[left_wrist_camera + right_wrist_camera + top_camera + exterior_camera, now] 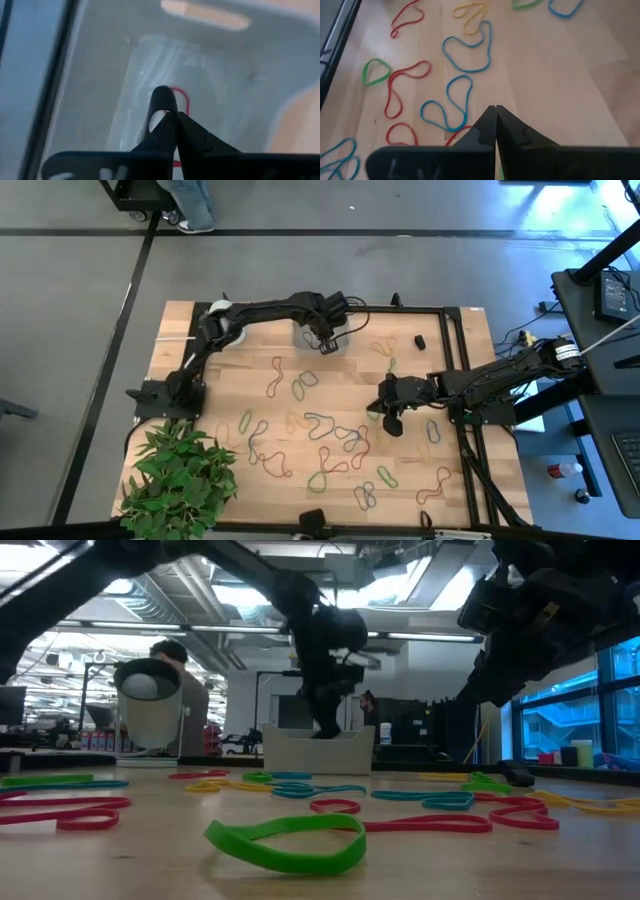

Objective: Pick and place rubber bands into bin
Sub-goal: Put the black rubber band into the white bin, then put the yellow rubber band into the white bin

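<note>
Many coloured rubber bands (330, 430) lie loose on the wooden table; a green one (290, 840) is nearest in the low view. The clear bin (305, 335) (315, 752) stands near the far edge. My left gripper (325, 343) (170, 112) is shut and reaches down into the bin (150, 60), with a red band at its tips. My right gripper (390, 420) (495, 109) is shut and hangs above the bands (467, 47) right of the table's middle. A sliver of green shows between its fingers' bases; whether that is held I cannot tell. My left gripper pinches a red rubber band (181, 97) between its two fingertips, coming from above and pointing down into the bin. The thin loop curls out beside the tips and runs back behind one finger (195, 135). Whether its lower part rests on the bin floor I cannot tell.
A leafy plant (180, 475) fills the near left corner. A white cup-like container (218, 310) sits left of the bin. A black frame rail (455, 360) runs along the far and right sides, with a small black object (420, 341) inside it. A person (185, 690) stands behind the table.
</note>
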